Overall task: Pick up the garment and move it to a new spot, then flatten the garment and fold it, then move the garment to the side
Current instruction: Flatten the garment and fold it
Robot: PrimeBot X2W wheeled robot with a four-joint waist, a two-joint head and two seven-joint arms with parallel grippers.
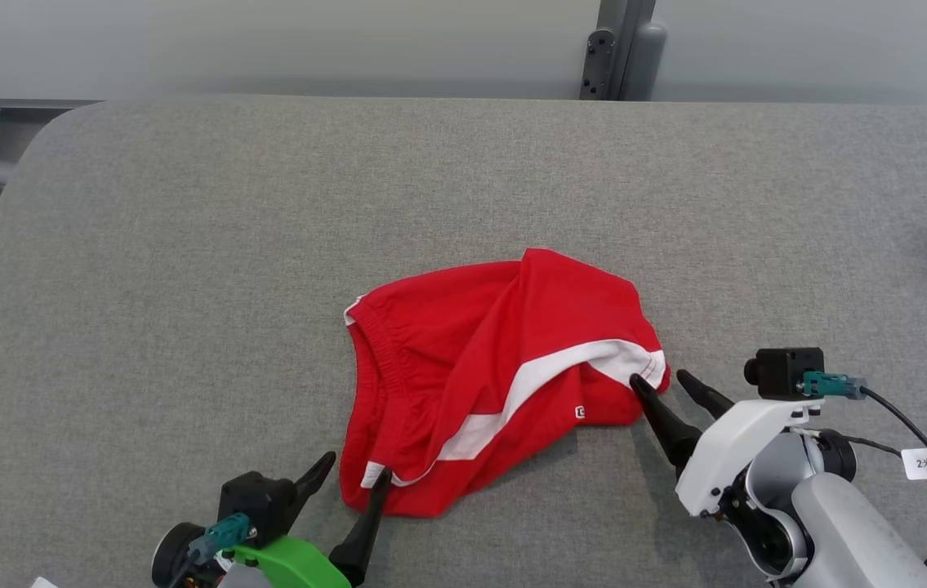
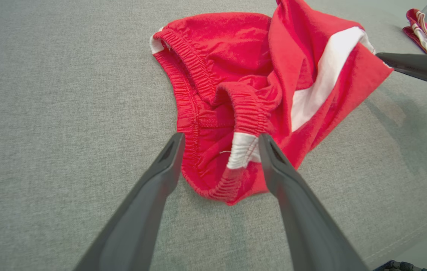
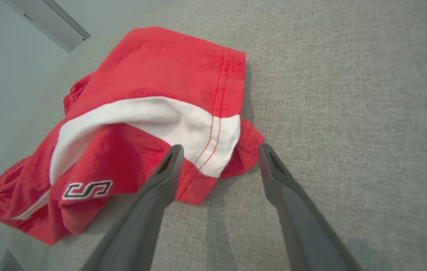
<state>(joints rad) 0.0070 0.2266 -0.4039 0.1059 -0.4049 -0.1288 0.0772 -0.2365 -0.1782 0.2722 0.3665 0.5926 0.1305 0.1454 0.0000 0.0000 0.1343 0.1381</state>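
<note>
Crumpled red cotton shorts with a white side stripe (image 1: 463, 359) lie in the middle of the grey felt-covered table (image 1: 185, 245). Both grippers stand spread and hold nothing. The left gripper (image 1: 358, 465) flanks the elastic waistband (image 2: 243, 109), and the right gripper (image 1: 658, 376) flanks the stitched hem corner (image 3: 213, 150). The cloth looks light and limp to me, so I'd pinch those thicker edges.

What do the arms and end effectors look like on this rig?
Each has two long, dark, tapered fingers. Left end effector: black camera block, teal connector, bright green housing. Right end effector: white shell, pale grey forearm, black camera cube with teal plug, black cable carrying a white tag.
</note>
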